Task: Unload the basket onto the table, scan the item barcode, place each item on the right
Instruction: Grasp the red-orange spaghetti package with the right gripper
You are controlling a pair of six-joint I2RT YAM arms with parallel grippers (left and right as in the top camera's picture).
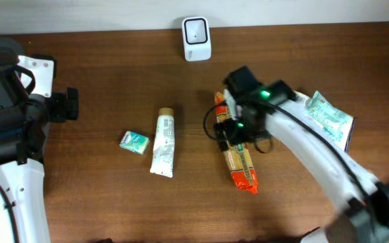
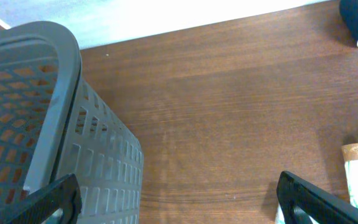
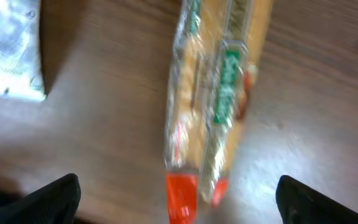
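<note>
Orange-ended clear spaghetti packet (image 3: 216, 93) lies flat on the brown wooden tabletop (image 1: 100, 81), right of centre, under the right arm (image 1: 316, 148), whose jaws stand spread wide above it, grasping nothing; the jaws of the left arm (image 1: 12, 135), also released, hang beside a grey slotted plastic basket (image 2: 42, 93) at the left edge. Picking up the packet looks to be the step in hand: next the right jaws must descend, clench across its narrow width, and bring its barcode before the white boxy scanner (image 1: 196, 38) at the far edge.

Open tabletop (image 1: 198, 158) gap between tube (image 1: 163, 142) and spaghetti pack (image 1: 242, 167)
</note>
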